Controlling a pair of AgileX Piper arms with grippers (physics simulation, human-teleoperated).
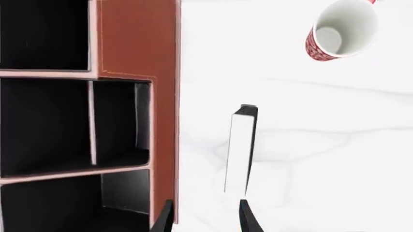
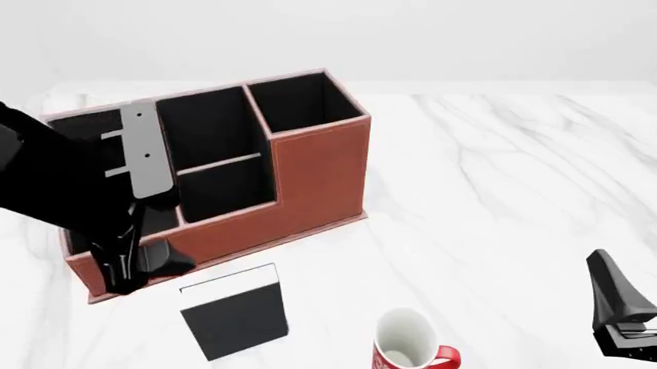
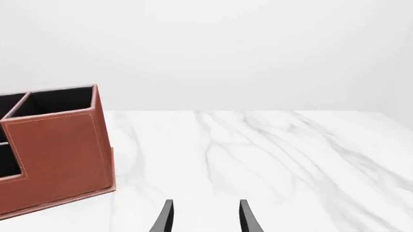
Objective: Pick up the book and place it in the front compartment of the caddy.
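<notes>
Beside the caddy [image 2: 308, 177], my left gripper [image 1: 203, 217], fingers spread wide and empty, lines up on the standing book [image 2: 234, 311]; next I must descend and close.

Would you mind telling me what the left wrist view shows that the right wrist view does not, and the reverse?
Only the left wrist view shows the thin black-covered book standing on edge beyond the open left gripper, and the red-and-white mug. Only the right wrist view shows the open right gripper over bare marble, and the plain pale backdrop. Both show the reddish-brown leather-look caddy with its black lining, and the white marble table.
</notes>
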